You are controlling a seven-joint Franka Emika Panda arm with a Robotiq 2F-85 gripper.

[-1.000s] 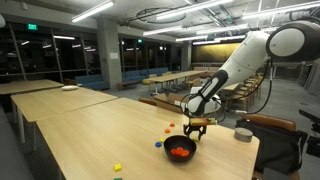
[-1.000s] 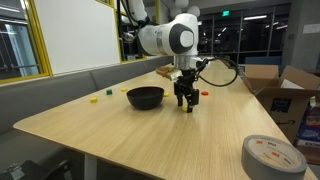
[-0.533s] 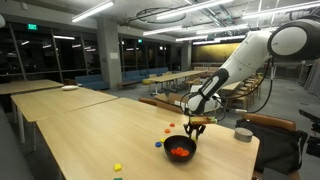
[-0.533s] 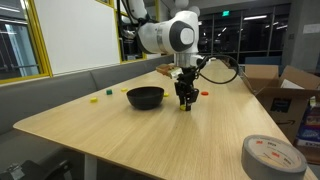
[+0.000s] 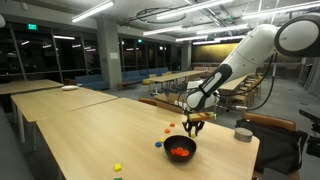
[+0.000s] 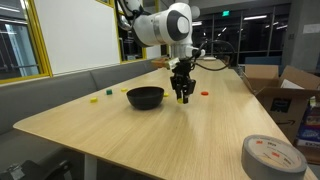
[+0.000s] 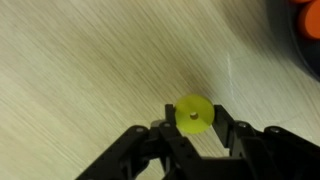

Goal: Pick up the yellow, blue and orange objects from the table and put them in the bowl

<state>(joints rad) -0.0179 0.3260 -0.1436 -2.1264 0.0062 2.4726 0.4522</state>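
In the wrist view my gripper (image 7: 193, 122) is shut on a small yellow ring (image 7: 193, 113), held between the two fingertips above the pale wooden table (image 7: 80, 60). The black bowl (image 7: 306, 35) shows at the top right corner with orange pieces inside. In both exterior views the gripper (image 5: 194, 127) (image 6: 184, 98) hangs just above the table beside the bowl (image 5: 180, 150) (image 6: 146, 97). On the table lie a blue piece (image 5: 157, 144), an orange piece (image 5: 167, 130) (image 6: 204, 93) and a yellow piece (image 5: 117, 167) (image 6: 107, 92).
A grey tape roll (image 6: 272, 157) lies near the table's front corner. An open cardboard box (image 6: 285, 90) stands off the table edge. A white plate (image 5: 69, 88) sits on a far table.
The jaws have closed on the yellow ring, and the gripper has risen a little off the table with it.
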